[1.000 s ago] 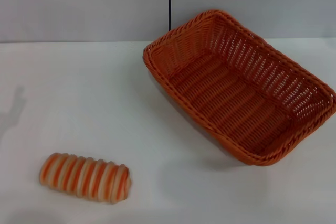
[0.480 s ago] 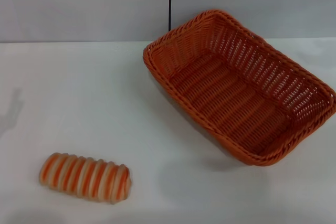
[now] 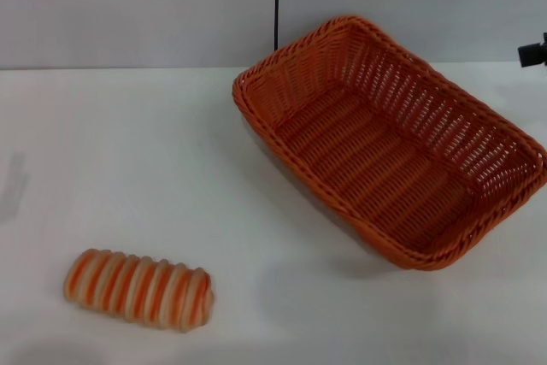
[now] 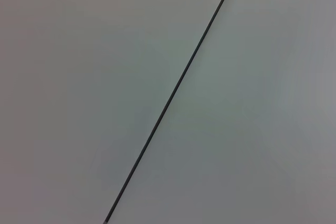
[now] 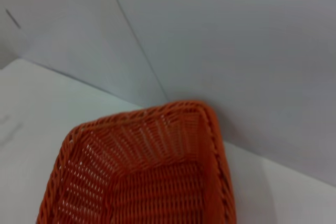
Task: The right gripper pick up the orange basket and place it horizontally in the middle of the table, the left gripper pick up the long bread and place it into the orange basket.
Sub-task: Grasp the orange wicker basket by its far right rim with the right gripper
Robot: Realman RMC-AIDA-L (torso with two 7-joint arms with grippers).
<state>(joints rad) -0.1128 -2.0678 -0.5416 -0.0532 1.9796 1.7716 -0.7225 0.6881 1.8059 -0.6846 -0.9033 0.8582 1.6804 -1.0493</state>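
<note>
The orange basket (image 3: pixel 389 138) lies empty and diagonal on the right half of the white table (image 3: pixel 128 143); the right wrist view shows one end of the orange basket (image 5: pixel 152 182) from above. The long bread (image 3: pixel 138 288) rests on the table at the front left, striped orange and cream. A small dark part of the right gripper (image 3: pixel 533 52) pokes in at the right edge of the head view, above and beyond the basket's far right side. The left gripper is out of view.
A grey wall (image 3: pixel 128 6) with a dark vertical seam (image 3: pixel 277 2) stands behind the table. The left wrist view shows only that wall and seam (image 4: pixel 173 93). A faint shadow lies on the table's left edge.
A dark part of the right gripper has come into the head view at the right edge. The shadow at the table's left has faded. Basket and bread have not moved.
</note>
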